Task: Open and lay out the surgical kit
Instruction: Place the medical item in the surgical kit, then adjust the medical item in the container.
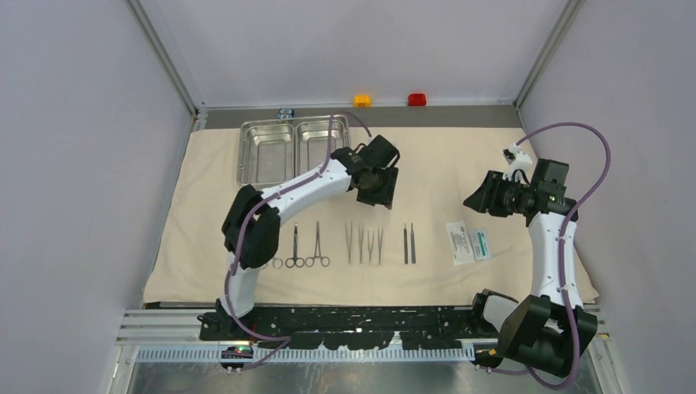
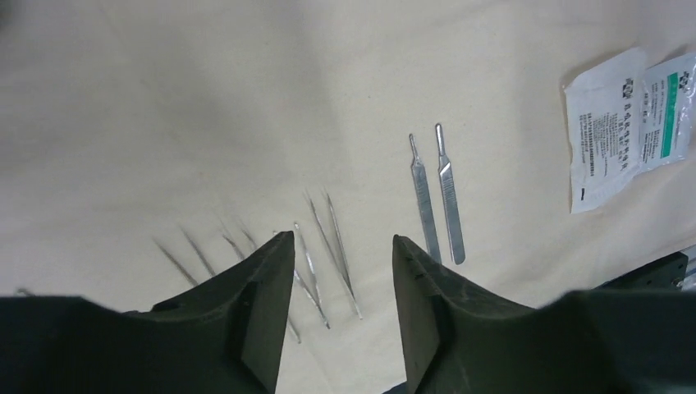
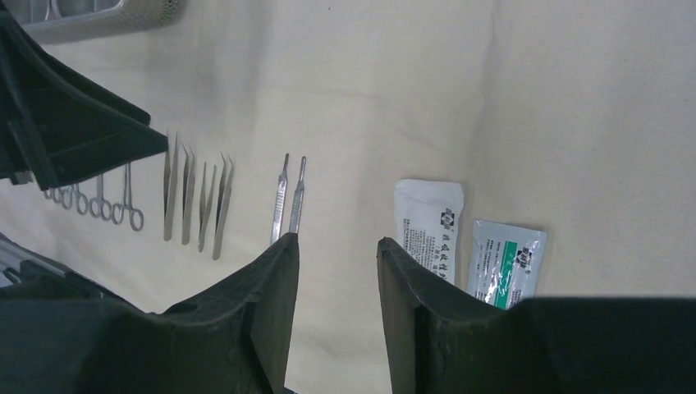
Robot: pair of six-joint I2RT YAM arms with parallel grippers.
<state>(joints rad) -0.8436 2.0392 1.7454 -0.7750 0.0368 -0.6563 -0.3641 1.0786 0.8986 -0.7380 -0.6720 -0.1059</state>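
Note:
The beige cloth wrap (image 1: 460, 164) lies spread flat. On its far left sits the steel two-compartment tray (image 1: 291, 150). Along the near side runs a row: ring-handled forceps (image 1: 305, 246), tweezers (image 1: 364, 244), two thin straight tools (image 1: 409, 244) and white-and-green packets (image 1: 469, 243). My left gripper (image 1: 379, 185) hangs open above the tweezers (image 2: 338, 246), nothing between its fingers; the straight tools (image 2: 449, 197) and packets (image 2: 603, 131) lie to its right. My right gripper (image 3: 337, 239) is open and empty above bare cloth, between the straight tools (image 3: 281, 197) and the packets (image 3: 428, 222).
An orange button (image 1: 362, 100) and a red button (image 1: 417, 99) sit on the back ledge, a tiny black-and-blue block (image 1: 285, 113) beside the tray. Grey walls close in both sides. The arms' base rail (image 1: 361, 328) runs along the near edge.

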